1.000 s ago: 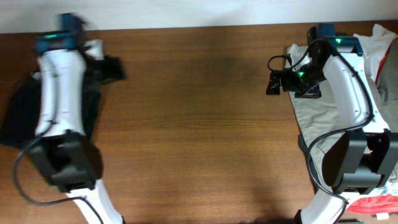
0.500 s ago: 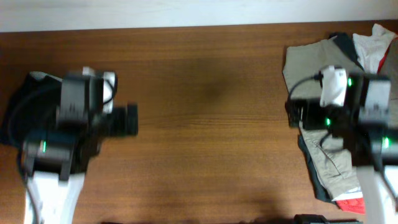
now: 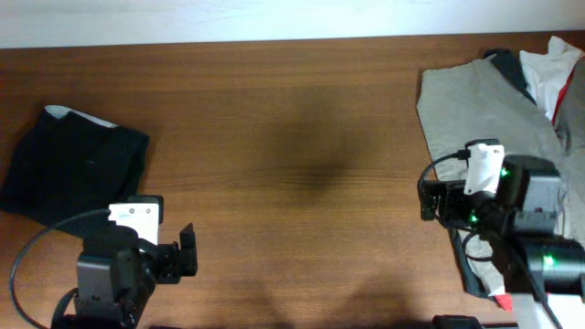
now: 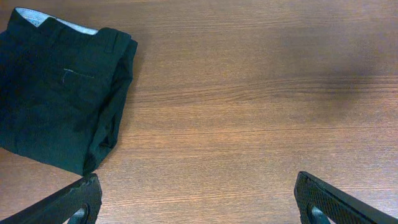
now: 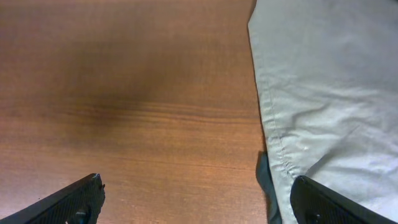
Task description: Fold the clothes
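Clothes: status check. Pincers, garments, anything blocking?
Open, empty: left pincer, right pincer. Folded far left: black trousers. Unfolded at right: khaki trousers, white-and-red piece beside. No obstruction seen on table.

Brown wooden table (image 3: 292, 137)

Soft even light, sharp focus, one diffuse shadow on the table (image 3: 311, 160)

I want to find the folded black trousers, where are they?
In the overhead view, the folded black trousers lie flat on the left side of the brown wooden table, just beyond the left claw.
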